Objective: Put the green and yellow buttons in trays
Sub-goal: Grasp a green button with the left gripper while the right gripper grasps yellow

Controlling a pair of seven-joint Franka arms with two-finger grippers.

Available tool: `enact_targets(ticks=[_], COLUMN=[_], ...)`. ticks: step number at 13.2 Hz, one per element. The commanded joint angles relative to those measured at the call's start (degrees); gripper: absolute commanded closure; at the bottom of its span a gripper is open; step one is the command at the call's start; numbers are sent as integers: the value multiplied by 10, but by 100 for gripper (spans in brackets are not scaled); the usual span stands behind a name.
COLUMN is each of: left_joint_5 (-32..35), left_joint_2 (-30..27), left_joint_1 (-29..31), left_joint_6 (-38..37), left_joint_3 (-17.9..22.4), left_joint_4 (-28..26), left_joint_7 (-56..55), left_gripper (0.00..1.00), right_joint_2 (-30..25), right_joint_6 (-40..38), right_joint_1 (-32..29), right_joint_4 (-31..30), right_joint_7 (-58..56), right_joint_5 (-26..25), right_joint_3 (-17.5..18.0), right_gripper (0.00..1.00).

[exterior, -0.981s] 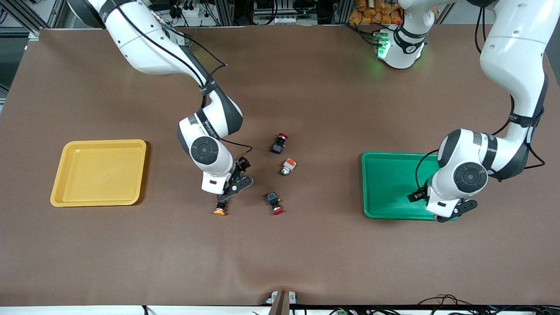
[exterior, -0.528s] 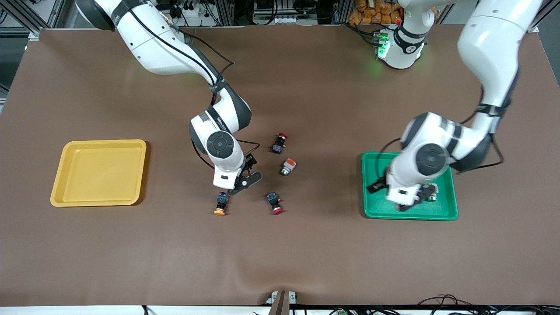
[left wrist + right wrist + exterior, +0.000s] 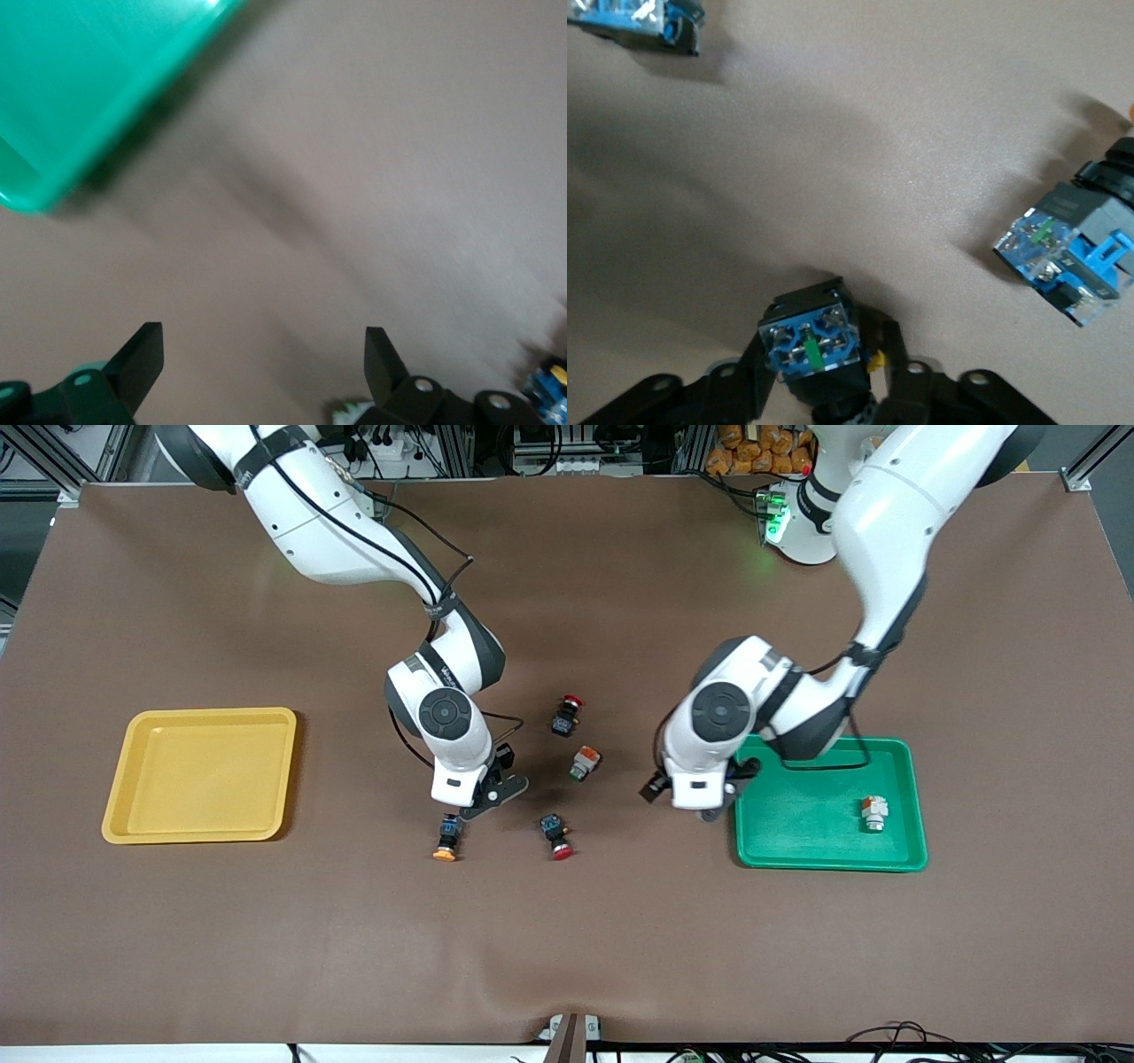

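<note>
Altogether six buttons [image 3: 584, 763], two trays [image 3: 802, 852], two arms.

My fingers [image 3: 897, 354] were closing on a black button [image 3: 813, 347] at the frame's bottom; two more lay on the mat [image 3: 859, 159].

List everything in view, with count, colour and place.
yellow tray: 1, right arm's end of table
green tray: 1, left arm's end
green buttons: 2, white-silver; one in green tray, one mid-table
yellow button: 1, on table
red buttons: 2, black-bodied, mid-table
black-bodied button: 1, cap hidden, between right gripper's fingers
left gripper: open, over table beside green tray
right gripper: closing on black-bodied button
</note>
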Motion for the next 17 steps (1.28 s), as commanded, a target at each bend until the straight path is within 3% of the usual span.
enact_targets(ticks=[1,5,9,15,17], left_joint_5=[-9,-6,-8,-6,-7], left_joint_2=[21,69,91,111,110], left_joint_1=[-26,-91,-173,-184,-182], left_joint_6=[37,81,126,133,133], left_joint_3=[5,19,86,92,92], left_joint_4=[21,54,60,69,70], left_joint_7=[-49,-135,-183,-188,-187], left_gripper=[0,0,0,2,48], right_joint_2=[-15,-72,-138,-170,-183], right_joint_6=[-16,-126,-246,-352,-346], right_joint_1=[-5,-56,-113,-234,-266], right_joint_4=[-3,-3,-7,-13,-59], right_joint_7=[18,-33,-30,-47,-49], right_joint_5=[-14,-6,23,23,22], right_joint_3=[0,1,-2,-5,-6], right_gripper=[100,100,100,100,100])
